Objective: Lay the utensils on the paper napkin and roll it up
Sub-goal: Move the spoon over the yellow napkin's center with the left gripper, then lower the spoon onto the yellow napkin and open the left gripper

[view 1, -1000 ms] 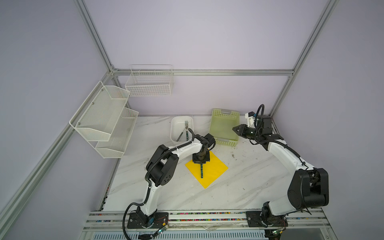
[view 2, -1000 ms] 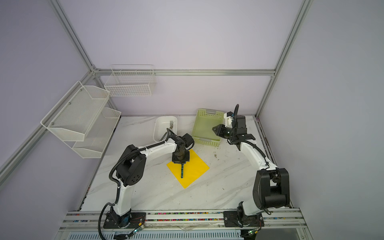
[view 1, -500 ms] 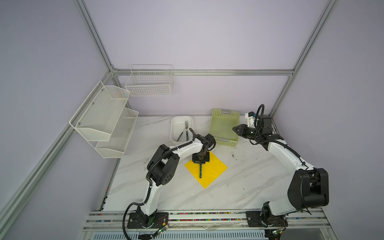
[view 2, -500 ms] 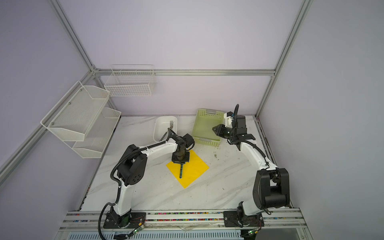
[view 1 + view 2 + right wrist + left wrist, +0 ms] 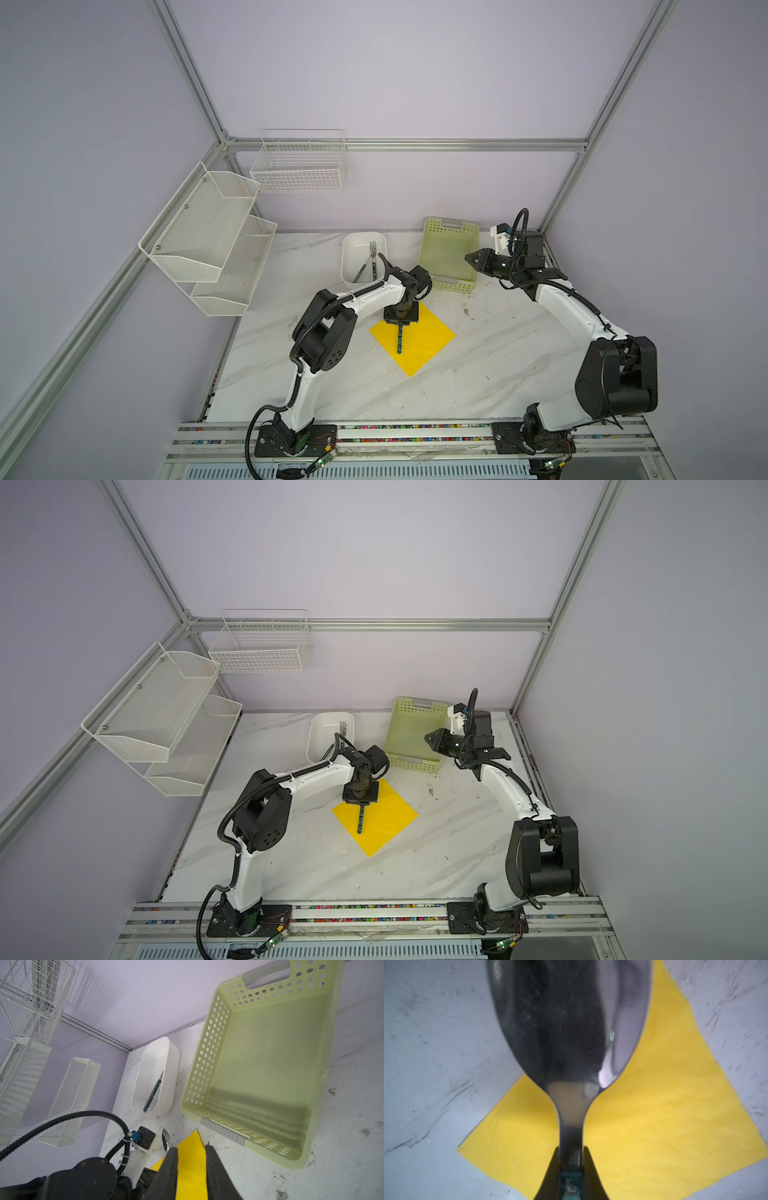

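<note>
- The left gripper (image 5: 401,321) was clamped on the spoon (image 5: 399,340) neck, over the paper napkin (image 5: 430,336).
- Spoon long axis ran back-to-front; handle pointed toward the front rail (image 5: 415,433).
- The right gripper (image 5: 190,1146) stood slightly parted, empty.

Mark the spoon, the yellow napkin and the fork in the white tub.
spoon (image 5: 566,1022): left wrist view, on its bowl.
yellow napkin (image 5: 430,338): in a top view, on bare paper beside the spoon's handle.
fork (image 5: 372,248): in a top view, on its tines.
</note>
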Robot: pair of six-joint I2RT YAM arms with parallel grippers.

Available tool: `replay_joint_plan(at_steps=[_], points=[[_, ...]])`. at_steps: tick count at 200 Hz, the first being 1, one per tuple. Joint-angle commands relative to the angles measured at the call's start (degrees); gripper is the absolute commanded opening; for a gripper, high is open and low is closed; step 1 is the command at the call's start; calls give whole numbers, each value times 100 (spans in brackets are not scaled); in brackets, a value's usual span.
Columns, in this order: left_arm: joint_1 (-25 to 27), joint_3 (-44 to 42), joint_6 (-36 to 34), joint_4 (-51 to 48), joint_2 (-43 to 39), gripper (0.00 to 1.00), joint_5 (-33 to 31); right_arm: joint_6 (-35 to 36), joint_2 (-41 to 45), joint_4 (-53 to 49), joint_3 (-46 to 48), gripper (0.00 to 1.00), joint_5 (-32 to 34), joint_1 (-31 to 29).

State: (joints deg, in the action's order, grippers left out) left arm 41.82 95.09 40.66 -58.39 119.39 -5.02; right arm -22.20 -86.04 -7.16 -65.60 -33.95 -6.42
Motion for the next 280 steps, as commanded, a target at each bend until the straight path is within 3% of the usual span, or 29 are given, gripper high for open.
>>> replay_joint_plan(at_steps=[1, 129, 280], points=[[36, 550, -118, -28, -413, 0, -197, 66, 105, 25, 30, 27, -41, 0], [43, 656, 29, 82, 197, 0, 179, 74, 148, 24, 46, 27, -32, 0], [45, 897, 18, 72, 328, 0, 128, 82, 136, 11, 18, 28, -32, 0]])
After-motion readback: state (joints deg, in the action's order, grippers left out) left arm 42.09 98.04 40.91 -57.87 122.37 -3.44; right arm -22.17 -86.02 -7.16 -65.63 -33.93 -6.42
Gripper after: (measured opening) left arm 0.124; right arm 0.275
